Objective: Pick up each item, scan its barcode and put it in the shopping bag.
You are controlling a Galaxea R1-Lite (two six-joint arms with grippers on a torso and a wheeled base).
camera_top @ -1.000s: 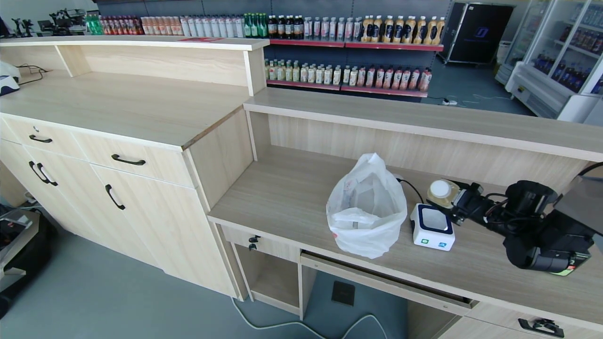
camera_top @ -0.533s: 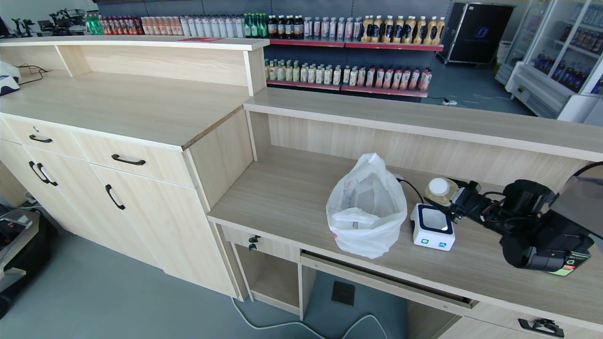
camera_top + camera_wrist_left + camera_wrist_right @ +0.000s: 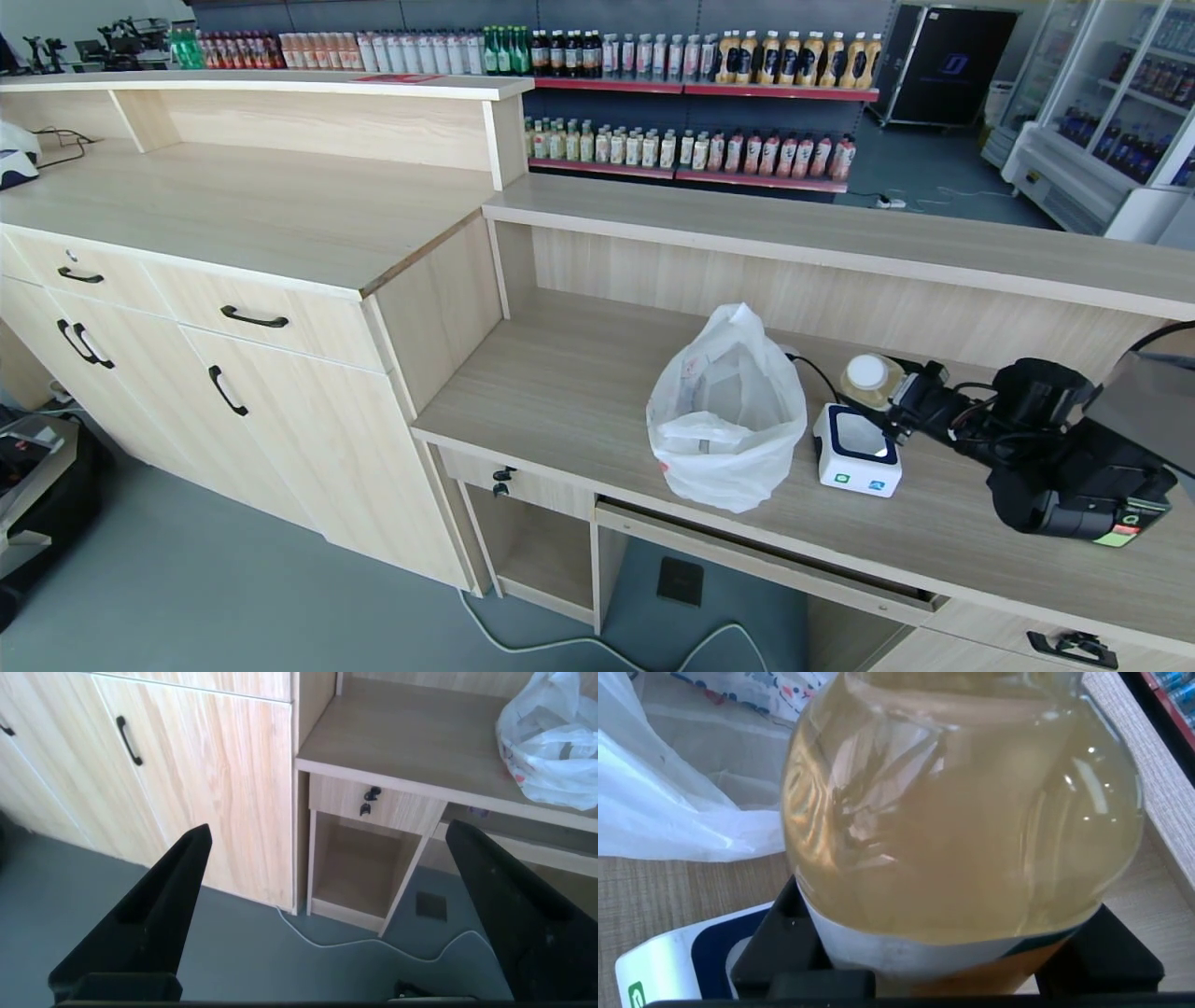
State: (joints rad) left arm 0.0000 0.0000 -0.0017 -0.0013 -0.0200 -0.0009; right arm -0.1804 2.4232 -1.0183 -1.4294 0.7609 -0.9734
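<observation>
The right jaws pinch a clear, round plastic bottle of pale yellow drink with a white cap. It is held just behind the white box scanner with a dark-rimmed window. The scanner sits on the light wooden surface, beside the crumpled white plastic shopping bag.

The step in hand looks like the scan. Bring the label over the window, turn the barcode to face it and hold steady — where the barcode lies I cannot tell.

The head view gives the cap and the layout of bottle, scanner and bag. The right wrist view adds the grip itself — jaws clamped on the white band low on the bottle, with the scanner beneath. The left wrist view shows the left jaws spread and empty over the grey floor.
</observation>
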